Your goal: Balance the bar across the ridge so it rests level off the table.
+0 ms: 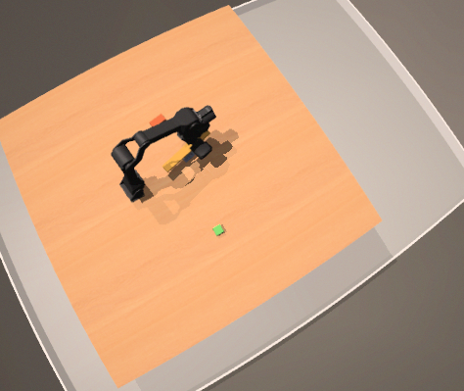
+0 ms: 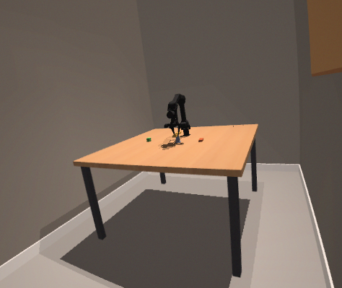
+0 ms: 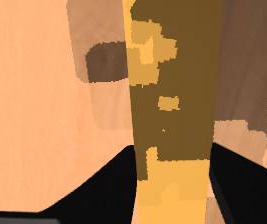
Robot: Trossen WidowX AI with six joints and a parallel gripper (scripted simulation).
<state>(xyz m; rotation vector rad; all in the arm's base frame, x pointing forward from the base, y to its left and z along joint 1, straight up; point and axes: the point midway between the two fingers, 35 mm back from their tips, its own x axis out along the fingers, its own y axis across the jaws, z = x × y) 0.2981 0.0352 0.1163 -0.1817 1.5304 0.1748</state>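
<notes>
Yellow bar (image 1: 176,159) (image 2: 177,135) (image 3: 174,185), between jaws clamped on its sides. Contact with the blue ridge (image 1: 189,156) (image 2: 177,139), on the arm-base side of the jaws, impossible to confirm. Centre bar's midpoint over ridge, keep both ends off the worktop (image 1: 265,219) (image 2: 213,157) (image 3: 44,125), lower gently, then open evenly.

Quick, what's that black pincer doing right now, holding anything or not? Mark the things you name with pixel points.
Pincer (image 1: 198,142) (image 2: 176,133) (image 3: 170,152): closed on the yellow bar (image 1: 177,158) (image 3: 173,187).
</notes>
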